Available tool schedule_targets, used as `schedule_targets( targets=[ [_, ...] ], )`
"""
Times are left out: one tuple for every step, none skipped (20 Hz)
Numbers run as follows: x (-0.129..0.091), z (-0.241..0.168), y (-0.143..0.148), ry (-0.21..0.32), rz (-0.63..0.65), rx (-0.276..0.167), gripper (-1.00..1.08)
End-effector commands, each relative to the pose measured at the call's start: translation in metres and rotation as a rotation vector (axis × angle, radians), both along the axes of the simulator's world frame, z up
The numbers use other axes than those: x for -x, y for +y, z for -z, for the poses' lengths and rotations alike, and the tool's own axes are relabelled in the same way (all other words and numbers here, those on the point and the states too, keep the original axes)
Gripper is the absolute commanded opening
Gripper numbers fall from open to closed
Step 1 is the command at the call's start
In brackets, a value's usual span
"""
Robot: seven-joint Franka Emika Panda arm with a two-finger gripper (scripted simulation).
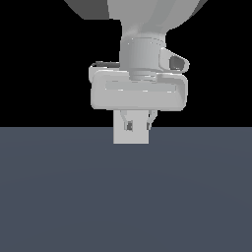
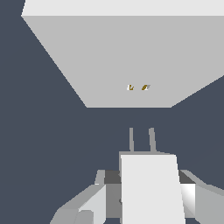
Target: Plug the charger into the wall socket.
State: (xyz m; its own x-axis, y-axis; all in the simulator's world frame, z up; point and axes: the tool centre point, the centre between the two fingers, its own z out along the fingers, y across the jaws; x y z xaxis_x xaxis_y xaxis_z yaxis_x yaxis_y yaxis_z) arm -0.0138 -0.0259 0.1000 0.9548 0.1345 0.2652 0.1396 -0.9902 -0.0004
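Observation:
In the wrist view my gripper is shut on the charger, an off-white block held between the two fingers. Its two grey prongs point at the wall socket, a flat off-white panel with two tiny yellowish holes at its centre. A gap of dark floor lies between the prong tips and the panel. The prongs stand roughly in line with the holes. In the exterior view my gripper hangs in front of an off-white square; I cannot tell charger from panel there.
A dark blue-grey floor spreads under everything. The background above it is black. The arm's wrist and hand body fill the upper middle of the exterior view.

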Motion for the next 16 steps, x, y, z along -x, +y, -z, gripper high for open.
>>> schedule_targets(
  targets=[
    [-0.004, 0.0, 0.001, 0.0, 0.0, 0.0, -1.0],
    [-0.006, 0.0, 0.001, 0.0, 0.0, 0.0, -1.0],
    [-0.009, 0.0, 0.002, 0.0, 0.0, 0.0, -1.0],
    [-0.012, 0.0, 0.002, 0.0, 0.0, 0.0, -1.0],
    [-0.016, 0.0, 0.002, 0.0, 0.0, 0.0, -1.0],
    [-0.02, 0.0, 0.003, 0.0, 0.0, 0.0, -1.0],
    [-0.024, 0.0, 0.003, 0.0, 0.0, 0.0, -1.0],
    [-0.028, 0.0, 0.004, 0.0, 0.0, 0.0, -1.0],
    [-0.031, 0.0, 0.004, 0.0, 0.0, 0.0, -1.0],
    [-0.035, 0.0, 0.005, 0.0, 0.0, 0.0, -1.0],
    [-0.037, 0.0, 0.005, 0.0, 0.0, 0.0, -1.0],
    [-0.04, 0.0, 0.006, 0.0, 0.0, 0.0, -1.0],
    [-0.042, 0.0, 0.006, 0.0, 0.0, 0.0, -1.0],
    [-0.044, 0.0, 0.006, 0.0, 0.0, 0.0, -1.0],
    [-0.045, 0.0, 0.006, 0.0, 0.0, 0.0, -1.0],
    [-0.046, 0.0, 0.007, 0.0, 0.0, 0.001, -1.0]
  ],
)
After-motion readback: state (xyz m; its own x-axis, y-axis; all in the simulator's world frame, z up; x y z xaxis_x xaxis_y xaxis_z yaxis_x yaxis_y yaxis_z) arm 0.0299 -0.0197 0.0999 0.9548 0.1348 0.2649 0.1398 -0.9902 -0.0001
